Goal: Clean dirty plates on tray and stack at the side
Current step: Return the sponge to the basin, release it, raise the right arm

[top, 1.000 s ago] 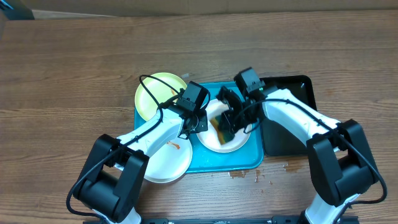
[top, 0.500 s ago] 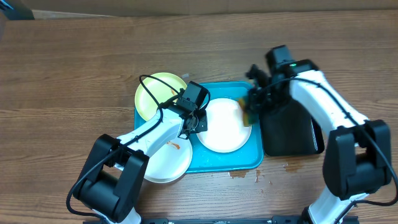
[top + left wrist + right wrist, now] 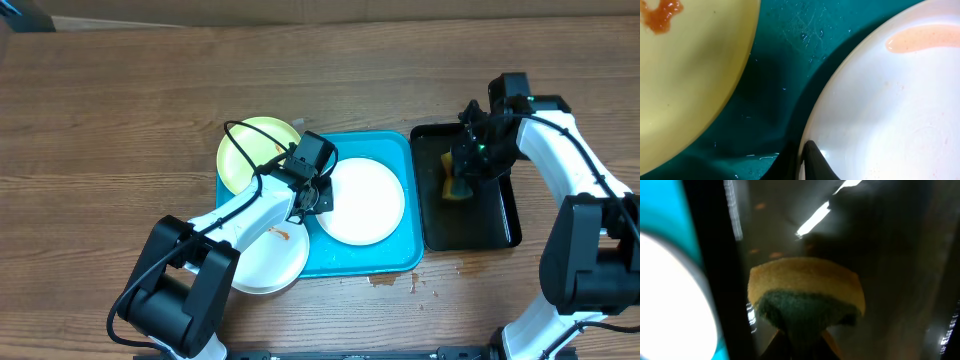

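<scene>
On the turquoise tray (image 3: 398, 258) lies a white plate (image 3: 362, 200). My left gripper (image 3: 317, 196) is shut on its left rim. The left wrist view shows a black fingertip (image 3: 815, 162) over that rim, and a pale orange smear (image 3: 925, 37) on the white plate (image 3: 890, 110). A yellow-green plate (image 3: 252, 150) with an orange smear (image 3: 660, 12) overlaps the tray's far left corner. A second white plate (image 3: 262, 258) overlaps its near left edge. My right gripper (image 3: 464, 172) is shut on a yellow-and-green sponge (image 3: 805, 287) over the black tray (image 3: 472, 228).
The black tray (image 3: 880, 240) stands right beside the turquoise tray's right rim. Small brown spots (image 3: 385, 280) mark the wooden table in front of the trays. My left arm's cable (image 3: 240, 135) loops over the yellow-green plate.
My right gripper has carried the sponge off the white plate and to the right, over the black tray. The left gripper has stayed on the plate's rim.
</scene>
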You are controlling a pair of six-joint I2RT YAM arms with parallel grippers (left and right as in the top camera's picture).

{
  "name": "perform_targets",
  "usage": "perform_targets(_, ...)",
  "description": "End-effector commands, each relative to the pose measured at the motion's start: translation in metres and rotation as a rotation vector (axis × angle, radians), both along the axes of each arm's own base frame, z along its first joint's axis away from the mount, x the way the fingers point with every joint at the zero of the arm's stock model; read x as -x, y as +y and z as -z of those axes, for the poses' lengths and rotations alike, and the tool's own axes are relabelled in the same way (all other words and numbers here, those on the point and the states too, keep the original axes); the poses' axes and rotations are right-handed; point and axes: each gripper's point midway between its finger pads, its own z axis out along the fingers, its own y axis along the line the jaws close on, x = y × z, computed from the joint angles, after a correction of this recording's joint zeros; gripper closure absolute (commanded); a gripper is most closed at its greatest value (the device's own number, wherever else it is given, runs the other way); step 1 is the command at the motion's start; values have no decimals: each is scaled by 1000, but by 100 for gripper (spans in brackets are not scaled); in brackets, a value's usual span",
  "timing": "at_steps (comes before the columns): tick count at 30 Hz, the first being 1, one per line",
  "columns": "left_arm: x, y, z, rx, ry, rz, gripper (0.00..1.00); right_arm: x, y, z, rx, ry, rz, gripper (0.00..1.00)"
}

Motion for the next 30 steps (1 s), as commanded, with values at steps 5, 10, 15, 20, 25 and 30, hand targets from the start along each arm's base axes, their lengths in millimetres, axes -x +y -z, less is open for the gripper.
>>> perform_targets(5,1,1,5,-23,6,7,88,8,-20,21,114,22,99,64)
perform_targets(10,1,1,5,-23,6,7,74,-6,-21,11,101,-11,142,51)
perform_targets(15,1,1,5,-24,7,7,62,-30,-37,-31,96,-58,225,42)
perform_targets(20,2,2,6,-26,9,7,55,-52,-72,-66,97,-139,312,0)
perform_targets(25,1,2,5,-25,8,7,55,-49,-110,-68,100,-139,424,0)
perform_targets(30,1,1,5,-22,8,7,62,-47,-131,-69,104,-147,474,0)
